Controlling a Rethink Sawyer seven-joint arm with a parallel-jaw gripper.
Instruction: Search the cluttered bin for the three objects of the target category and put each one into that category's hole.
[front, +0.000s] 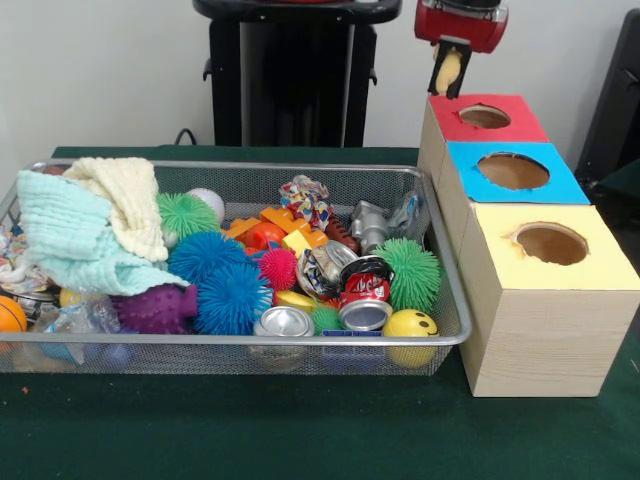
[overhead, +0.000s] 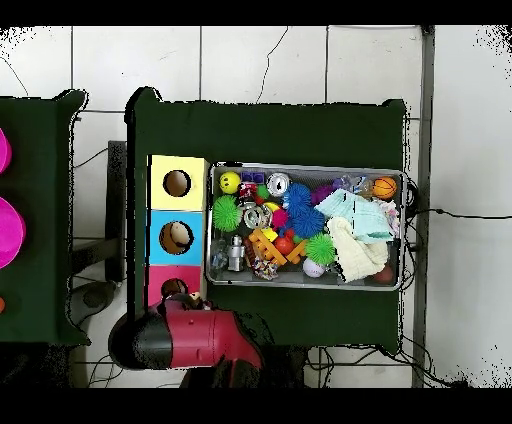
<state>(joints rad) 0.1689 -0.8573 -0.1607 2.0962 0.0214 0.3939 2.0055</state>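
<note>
My gripper (front: 449, 72) hangs at the top right, just behind and above the red-topped box and its hole (front: 484, 116). Its black fingers are shut on a small pale tan object (front: 450, 66). The wire mesh bin (front: 250, 338) holds mixed clutter: crushed cans (front: 365, 298), blue (front: 232, 298), green (front: 410, 272) and pink (front: 279, 268) spiky balls, a yellow smiley ball (front: 411, 323), orange blocks (front: 270, 225) and folded cloths (front: 75, 235). In the overhead view the red arm (overhead: 195, 335) covers the gripper beside the red box's hole (overhead: 173, 288).
Right of the bin stand a blue-topped box with its hole (front: 513, 171) and a yellow-topped box with its hole (front: 551, 243). Something tan lies inside the blue hole (overhead: 176, 237). A purple spiky toy (front: 155, 308) and a small basketball (front: 10, 314) sit at the bin's left.
</note>
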